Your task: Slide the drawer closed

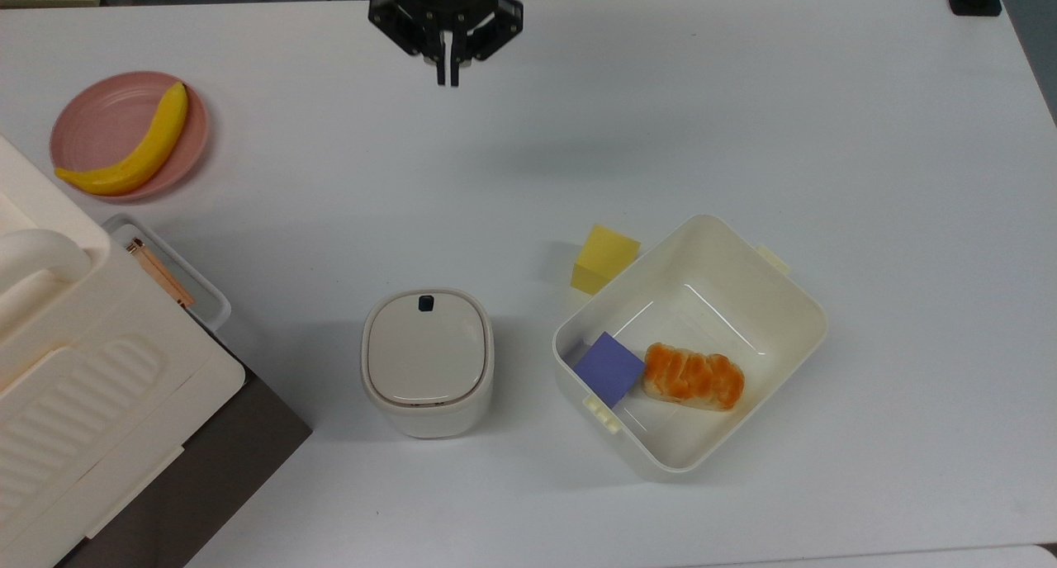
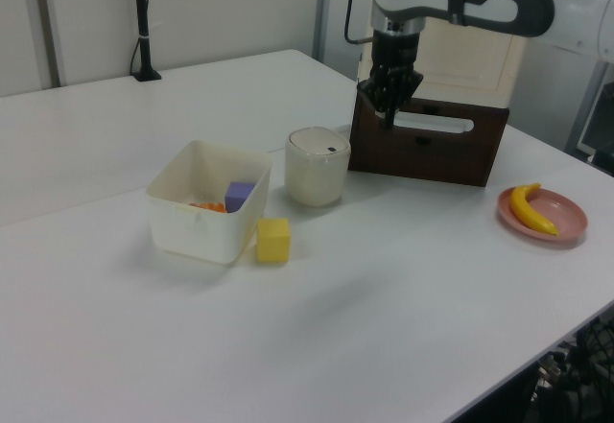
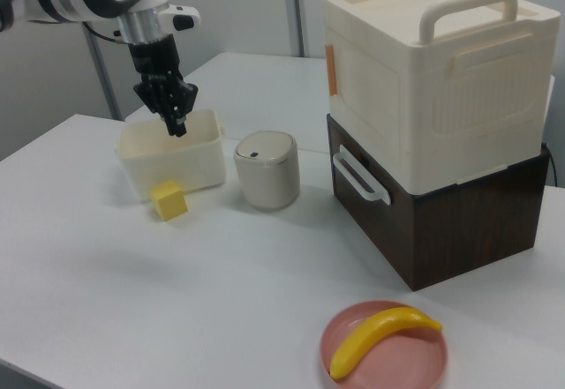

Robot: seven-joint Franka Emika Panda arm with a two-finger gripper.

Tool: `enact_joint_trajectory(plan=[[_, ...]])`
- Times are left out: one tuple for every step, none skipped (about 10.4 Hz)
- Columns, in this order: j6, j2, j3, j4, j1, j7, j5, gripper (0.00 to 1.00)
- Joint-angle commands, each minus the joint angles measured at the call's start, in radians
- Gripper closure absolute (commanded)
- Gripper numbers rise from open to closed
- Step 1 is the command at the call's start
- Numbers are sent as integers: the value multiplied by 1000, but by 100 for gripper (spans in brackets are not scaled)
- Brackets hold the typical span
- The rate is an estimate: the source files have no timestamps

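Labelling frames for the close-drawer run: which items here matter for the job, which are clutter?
Job:
- drawer, white loop handle
- pincer, shut, holding nothing

Clutter:
- lidded bin
- cream tub holding purple block and bread
- yellow block
- banana on pink plate
- cream box stacked on top
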Motion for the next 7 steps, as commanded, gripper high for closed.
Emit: enact_joint_trajectory(plan=[[-55,-71,-12,-36,10,8,2,2],[-56,-71,-12,-35,10,8,1,0],[-55,-71,-12,-32,10,8,1,0],[-53,-71,-11,-33,13,8,-7,0],[-53,-70,-11,-35,17,8,-13,0],[-52,-70,-11,-35,16,8,-14,0],[-52,-70,-12,-35,16,8,-14,0]])
